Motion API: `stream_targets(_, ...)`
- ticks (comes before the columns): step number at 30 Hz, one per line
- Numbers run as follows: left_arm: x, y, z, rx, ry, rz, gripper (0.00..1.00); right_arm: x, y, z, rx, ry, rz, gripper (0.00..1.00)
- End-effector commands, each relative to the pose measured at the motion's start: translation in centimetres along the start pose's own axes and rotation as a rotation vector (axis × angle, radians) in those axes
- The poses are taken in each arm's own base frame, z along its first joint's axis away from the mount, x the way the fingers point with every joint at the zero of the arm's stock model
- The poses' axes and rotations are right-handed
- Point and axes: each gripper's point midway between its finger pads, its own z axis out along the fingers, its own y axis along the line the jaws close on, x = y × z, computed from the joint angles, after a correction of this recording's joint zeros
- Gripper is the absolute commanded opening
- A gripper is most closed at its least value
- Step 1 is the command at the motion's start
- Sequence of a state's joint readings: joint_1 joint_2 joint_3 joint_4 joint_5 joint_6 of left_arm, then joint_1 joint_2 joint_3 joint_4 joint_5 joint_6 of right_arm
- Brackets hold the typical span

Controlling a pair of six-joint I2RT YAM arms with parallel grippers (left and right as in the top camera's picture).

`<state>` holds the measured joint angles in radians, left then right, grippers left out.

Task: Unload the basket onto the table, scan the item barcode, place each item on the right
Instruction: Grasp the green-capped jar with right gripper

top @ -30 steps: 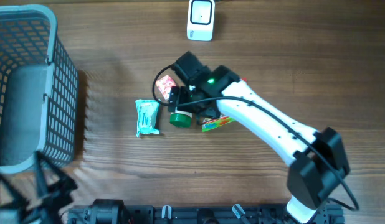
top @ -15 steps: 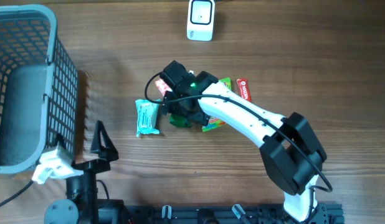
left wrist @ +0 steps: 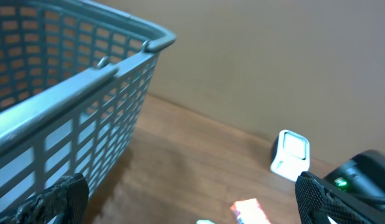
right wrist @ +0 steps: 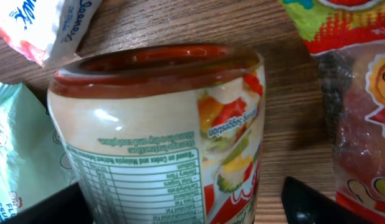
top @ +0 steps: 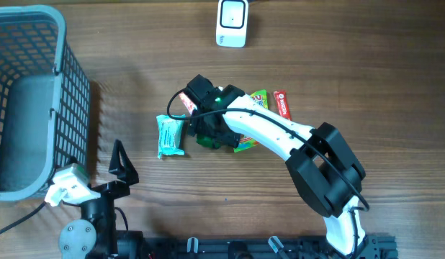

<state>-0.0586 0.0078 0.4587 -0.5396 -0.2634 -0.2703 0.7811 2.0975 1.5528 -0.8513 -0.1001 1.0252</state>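
Jar (right wrist: 161, 155) on its side — base pointing away from right hand (right wrist: 180, 208)

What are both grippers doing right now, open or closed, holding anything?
Left gripper: open, holding nothing.
Right gripper: open, fingers either side of the jar, not clamped on it.

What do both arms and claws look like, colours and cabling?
Right arm: white links, black joint housings, thin black cable along it, green light lit by the wrist. Left arm: black, with a white block at the wrist. Left claw and right claw have black fingers.
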Motion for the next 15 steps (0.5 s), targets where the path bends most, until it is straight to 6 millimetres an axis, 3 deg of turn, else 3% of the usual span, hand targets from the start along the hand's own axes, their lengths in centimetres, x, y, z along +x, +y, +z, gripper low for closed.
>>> stream_targets(1, 1.0, 1.1, 0.1, -0.057, 0.028, 0.005, 1.0, 0.4, -0.5, 0.9, 0.028, 0.011, -0.009, 0.79)
stream_targets(4, 1.7, 1.4, 0.0, -0.068, 0.058, 0.014, 1.0, 0.6, -0.8, 0.9, 0.04, 0.018, -0.008, 0.68)
stream_targets(8, 2.0, 1.5, 0.0, -0.071, 0.068, 0.018, 1.0, 1.0, -1.4, 0.8, 0.064, 0.036, -0.013, 0.61)
stream_targets(15, 2.0, 1.5, 0.0, -0.072, 0.069, 0.018, 1.0, 3.0, -0.4, 0.6, -0.001, 0.153, -0.079, 0.59)
